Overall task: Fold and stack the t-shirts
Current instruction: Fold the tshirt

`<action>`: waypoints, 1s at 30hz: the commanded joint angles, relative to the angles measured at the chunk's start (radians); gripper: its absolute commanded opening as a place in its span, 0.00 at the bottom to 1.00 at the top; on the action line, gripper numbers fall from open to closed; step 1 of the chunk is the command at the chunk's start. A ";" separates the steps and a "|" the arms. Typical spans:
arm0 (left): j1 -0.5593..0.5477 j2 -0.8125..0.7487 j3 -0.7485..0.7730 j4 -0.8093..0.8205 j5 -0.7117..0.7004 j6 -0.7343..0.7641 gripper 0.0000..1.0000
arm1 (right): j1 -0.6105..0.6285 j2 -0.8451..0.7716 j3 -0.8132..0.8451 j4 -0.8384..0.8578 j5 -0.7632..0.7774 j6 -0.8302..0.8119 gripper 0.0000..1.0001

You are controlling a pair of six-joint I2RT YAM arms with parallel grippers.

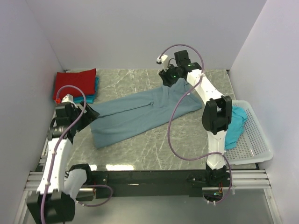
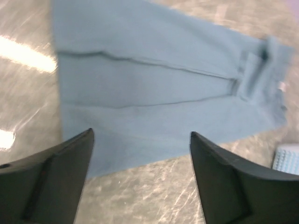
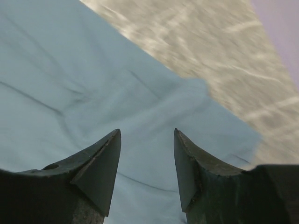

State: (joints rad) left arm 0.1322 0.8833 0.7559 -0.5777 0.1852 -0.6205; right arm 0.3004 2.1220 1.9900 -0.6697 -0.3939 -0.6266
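Observation:
A slate-blue t-shirt (image 1: 140,114) lies folded lengthwise into a long strip, slanting across the middle of the table. It also shows in the left wrist view (image 2: 154,93) and in the right wrist view (image 3: 93,93). My left gripper (image 1: 89,112) is open and empty, just off the strip's near left end. My right gripper (image 1: 169,77) is open and empty above the strip's far right end. A folded red t-shirt (image 1: 74,83) lies on a folded teal t-shirt (image 1: 95,91) at the back left. Another teal t-shirt (image 1: 236,126) lies crumpled in the basket.
A white perforated basket (image 1: 254,135) stands at the right edge of the table; a corner of it shows in the left wrist view (image 2: 287,158). Pale walls close in the left, back and right sides. Purple cables loop over both arms.

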 commanded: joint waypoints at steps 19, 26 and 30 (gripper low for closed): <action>-0.020 -0.182 -0.087 0.214 0.184 0.131 0.91 | 0.213 0.273 0.184 -0.021 0.451 0.470 0.54; -0.022 -0.181 -0.090 0.214 0.181 0.127 0.90 | 0.215 0.319 0.216 -0.027 0.461 0.473 0.52; -0.022 -0.179 -0.090 0.213 0.180 0.127 0.90 | 0.218 0.342 0.246 -0.030 0.467 0.476 0.52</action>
State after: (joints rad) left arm 0.1135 0.7105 0.6716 -0.4068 0.3508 -0.5091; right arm 0.5129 2.4584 2.1731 -0.7147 0.0467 -0.1684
